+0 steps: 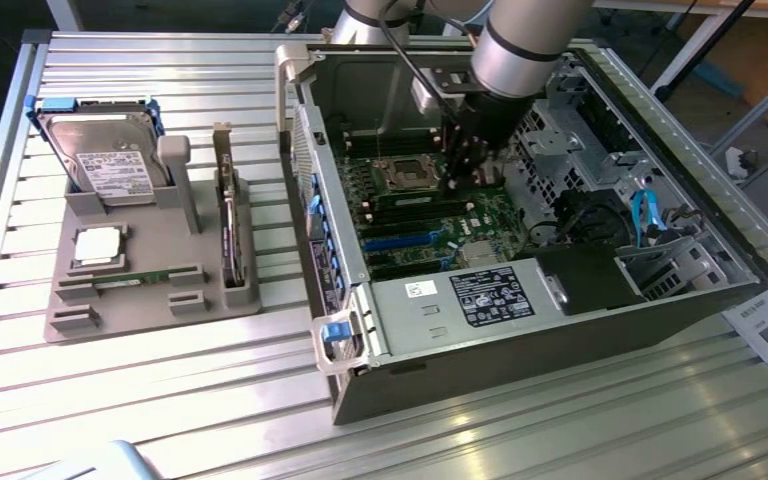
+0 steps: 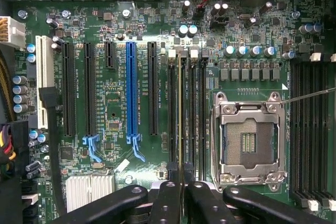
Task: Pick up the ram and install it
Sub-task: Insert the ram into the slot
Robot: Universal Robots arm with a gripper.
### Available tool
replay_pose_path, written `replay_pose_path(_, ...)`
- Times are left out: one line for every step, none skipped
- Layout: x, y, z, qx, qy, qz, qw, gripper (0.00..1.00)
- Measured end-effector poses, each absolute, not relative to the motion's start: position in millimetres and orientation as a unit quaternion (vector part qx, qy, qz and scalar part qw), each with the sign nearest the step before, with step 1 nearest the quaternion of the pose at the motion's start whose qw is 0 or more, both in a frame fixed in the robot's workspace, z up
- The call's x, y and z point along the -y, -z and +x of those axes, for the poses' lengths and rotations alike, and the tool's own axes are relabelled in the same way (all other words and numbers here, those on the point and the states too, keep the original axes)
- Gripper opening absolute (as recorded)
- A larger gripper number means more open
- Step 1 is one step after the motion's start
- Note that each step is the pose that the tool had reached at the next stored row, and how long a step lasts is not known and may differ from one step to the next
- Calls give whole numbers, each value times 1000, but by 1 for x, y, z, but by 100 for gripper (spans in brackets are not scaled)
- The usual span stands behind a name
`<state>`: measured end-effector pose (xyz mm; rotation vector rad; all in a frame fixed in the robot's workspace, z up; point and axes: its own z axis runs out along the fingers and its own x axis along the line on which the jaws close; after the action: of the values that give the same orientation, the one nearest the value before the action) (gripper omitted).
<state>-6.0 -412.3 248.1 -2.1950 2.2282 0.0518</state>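
Closest to the wrist camera, the gripper point(image 2: 182, 186) is nearly closed, pinching the ram point(image 2: 181, 114) edge-on (a thin yellow-green line). The stick runs in line with the memory slots point(image 2: 202, 114) beside the processor socket point(image 2: 249, 137). Pick-up looks done, but I can't tell whether it is seated. From the exterior view, the arm point(image 1: 518, 50) reaches down into the open computer case point(image 1: 518, 330), over the motherboard point(image 1: 418, 235).

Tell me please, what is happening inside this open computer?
The robot arm's black gripper is down inside the open grey computer case. It is shut on the long, thin green ram stick, seen edge-on, which stands along the black memory slots beside the empty silver processor socket on the green motherboard. Whether it is fully seated cannot be told.
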Motion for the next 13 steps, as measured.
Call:
replay_pose_path(412,-248,-5,-712,-17,-702,7,12)
replay_pose_path(412,-248,-4,-712,-17,-702,7,12)
replay_pose_path(412,-248,-5,-712,-17,-702,7,12)
replay_pose_path(412,-248,-5,-712,-17,-702,7,12)
replay_pose_path(412,-248,-4,-712,-18,-702,8,12)
replay_pose_path(413,-248,-4,-712,-20,-702,10,12)
replay_pose_path(413,-248,-4,-711,-20,-702,10,12)
replay_pose_path(413,-248,-4,-711,-20,-702,10,12)
replay_pose_path(413,-248,-4,-711,-20,-702,10,12)
replay_pose_path(414,-248,-4,-711,-20,-703,10,12)
replay_pose_path(416,-248,-4,-711,-20,-702,10,12)
replay_pose_path(416,-248,-5,-711,-20,-702,10,12)
replay_pose_path(416,-248,-5,-711,-20,-702,10,12)
